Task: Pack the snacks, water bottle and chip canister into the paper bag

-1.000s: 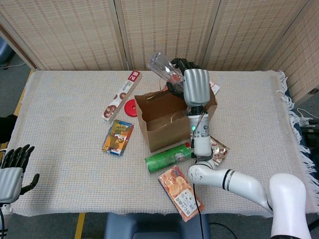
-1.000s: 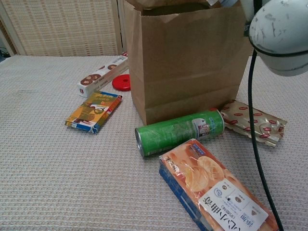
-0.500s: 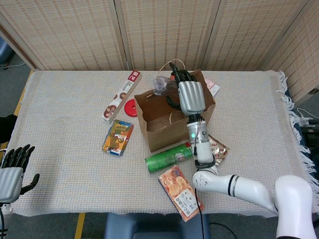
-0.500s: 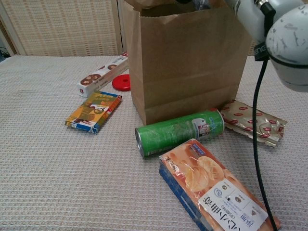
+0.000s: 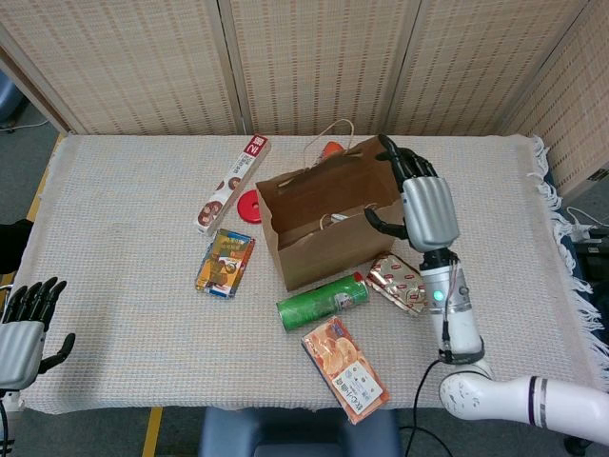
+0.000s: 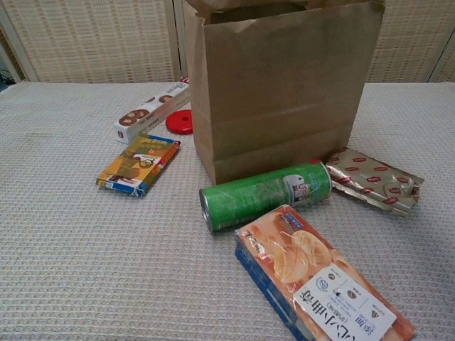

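Head view shows the woven table [image 5: 124,190] first, then the paper bag [image 5: 328,238] standing open at its middle, mouth up. The right hand [image 5: 423,209] hangs just beside the bag's right wall, fingers spread, holding nothing. The left hand [image 5: 24,328] sits low at the near left edge, fingers apart, empty too. Around the bag: an orange snack box [image 5: 344,369] near the front edge, the green chip canister [image 5: 322,301] lying on its side just in front of the bag, a long biscuit box [image 5: 233,184] and a small snack pack [image 5: 225,263] to the left, a foil pack [image 5: 400,283] at right. The water bottle I cannot see. The risk: that canister looks ready to roll under a clumsy grasp, and a knock could tip the bag.
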`<act>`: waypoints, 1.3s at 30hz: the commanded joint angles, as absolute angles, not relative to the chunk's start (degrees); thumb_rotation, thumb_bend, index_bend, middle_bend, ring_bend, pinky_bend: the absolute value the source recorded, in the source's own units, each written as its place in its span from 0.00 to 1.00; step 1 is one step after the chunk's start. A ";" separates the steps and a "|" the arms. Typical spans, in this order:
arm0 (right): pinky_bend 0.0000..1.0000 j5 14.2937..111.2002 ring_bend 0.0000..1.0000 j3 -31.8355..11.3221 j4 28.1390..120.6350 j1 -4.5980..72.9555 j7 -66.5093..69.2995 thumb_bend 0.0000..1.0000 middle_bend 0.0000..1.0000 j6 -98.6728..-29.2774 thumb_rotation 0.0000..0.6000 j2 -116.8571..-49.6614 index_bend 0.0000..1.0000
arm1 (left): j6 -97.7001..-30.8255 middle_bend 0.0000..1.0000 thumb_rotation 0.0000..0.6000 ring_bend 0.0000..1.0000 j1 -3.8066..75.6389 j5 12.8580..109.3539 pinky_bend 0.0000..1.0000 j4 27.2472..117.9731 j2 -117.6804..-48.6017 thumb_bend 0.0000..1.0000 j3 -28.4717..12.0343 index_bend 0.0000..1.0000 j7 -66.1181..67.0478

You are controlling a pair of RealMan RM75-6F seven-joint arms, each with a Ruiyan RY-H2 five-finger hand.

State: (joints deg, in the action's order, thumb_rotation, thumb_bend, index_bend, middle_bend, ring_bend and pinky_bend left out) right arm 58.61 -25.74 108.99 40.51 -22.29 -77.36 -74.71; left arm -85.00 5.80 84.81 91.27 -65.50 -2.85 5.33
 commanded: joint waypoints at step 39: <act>0.00 50.98 0.00 -8.50 90.21 23.71 -32.24 0.10 0.02 -70.48 1.00 -87.08 0.00 | -85.80 0.00 1.00 0.00 5.58 85.19 0.00 90.68 -66.24 0.37 -2.92 0.00 6.39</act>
